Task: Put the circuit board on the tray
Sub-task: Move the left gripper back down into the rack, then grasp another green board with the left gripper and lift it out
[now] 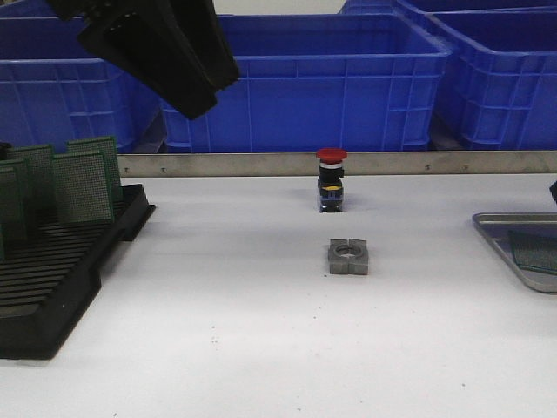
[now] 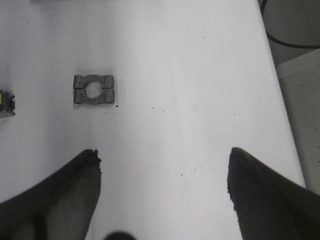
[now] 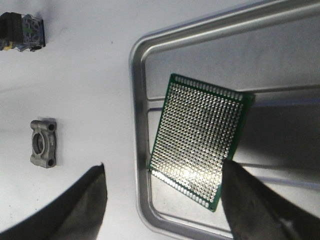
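- The circuit board (image 3: 202,142) lies flat inside the tray (image 3: 137,120), near the rim's rounded corner, its long axis skewed against the tray's pale ribs.
- The right pincer (image 3: 162,200) stands open with nothing between its fingers (image 3: 80,210). The board lies just ahead of and below the gap, toward the one finger, whose tip overlaps a board corner in the right wrist view; whether it touches cannot be told.
- Judged from this, the placing looks done, and the coming move is likely the left arm going for another board. The one relation that matters is that finger tip beside the board's corner: a sideways drift could nudge the board.
- The left pincer (image 2: 162,187) is also open and empty, held high over bare table (image 2: 190,75), with a small grey metal block (image 2: 94,90) ahead of it.
- The right arm is the nearer one; the left is well apart from the tray.
- More boards (image 1: 83,185) stand upright in a black rack (image 1: 52,279) on the left arm's side.
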Robot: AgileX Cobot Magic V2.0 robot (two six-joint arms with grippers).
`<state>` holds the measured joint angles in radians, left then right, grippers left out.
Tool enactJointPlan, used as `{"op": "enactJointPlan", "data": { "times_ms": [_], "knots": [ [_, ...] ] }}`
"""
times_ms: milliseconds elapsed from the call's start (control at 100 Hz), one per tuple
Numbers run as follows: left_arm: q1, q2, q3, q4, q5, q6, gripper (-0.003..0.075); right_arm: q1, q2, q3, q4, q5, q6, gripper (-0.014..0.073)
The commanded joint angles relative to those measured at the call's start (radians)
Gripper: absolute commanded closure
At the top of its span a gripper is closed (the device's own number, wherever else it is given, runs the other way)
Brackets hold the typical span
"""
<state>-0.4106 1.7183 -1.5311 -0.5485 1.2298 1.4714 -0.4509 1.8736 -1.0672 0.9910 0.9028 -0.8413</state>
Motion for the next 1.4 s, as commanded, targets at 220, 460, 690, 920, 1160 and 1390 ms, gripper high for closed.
{"op": "enactJointPlan", "data": {
  "times_ms": [220, 460, 690, 920, 1160, 1390],
  "knots": [
    [0.199, -0.050, -0.095, 0.110, -0.027, -0.006, 0.0224, -0.005, -0.054, -0.025, 0.032, 0.027, 0.000, 0.0084],
    [0.288, 0.009, -0.095, 0.228, -0.071, 0.001, 0.0224, -0.005, -0.054, -0.025, 0.033, 0.028, 0.000, 0.0084],
    [0.300, 0.067, -0.095, 0.281, -0.142, 0.001, 0.0224, -0.005, -0.054, -0.025, 0.033, 0.034, 0.000, 0.0084],
    [0.300, 0.118, -0.095, 0.306, -0.185, 0.001, 0.0225, -0.005, -0.054, -0.025, 0.033, 0.036, 0.000, 0.0084],
    [0.302, 0.172, -0.095, 0.327, -0.227, 0.001, 0.0225, -0.005, -0.054, -0.025, 0.034, 0.038, 0.000, 0.0084],
    [0.302, 0.218, -0.095, 0.330, -0.253, 0.001, 0.0225, -0.005, -0.054, -0.025, 0.034, 0.041, 0.000, 0.0084]
  ]
}}
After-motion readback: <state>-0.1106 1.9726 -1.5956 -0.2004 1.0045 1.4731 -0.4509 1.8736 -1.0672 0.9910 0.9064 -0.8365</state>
